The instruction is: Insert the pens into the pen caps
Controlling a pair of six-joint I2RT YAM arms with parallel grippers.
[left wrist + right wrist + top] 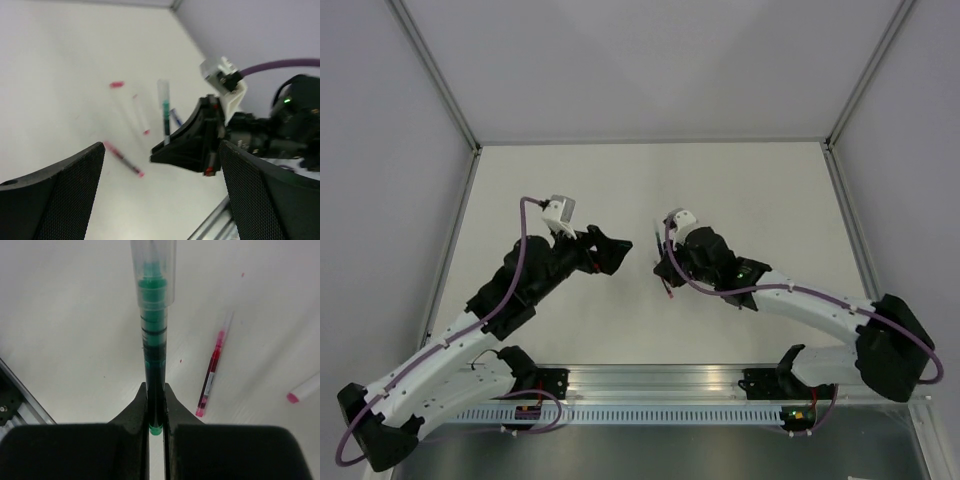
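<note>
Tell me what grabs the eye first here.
A green pen is clamped in the right jaws above the middle of the table, with a clear cap over its far end. The left jaws stand wide open just opposite it. A red pen lies loose on the table beside it.

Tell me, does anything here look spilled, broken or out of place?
Nothing looks broken. A few tiny red specks dot the white table, possibly ink. The red pen lies loose at a slant on the table, while the right gripper clamps the green pen straight.
</note>
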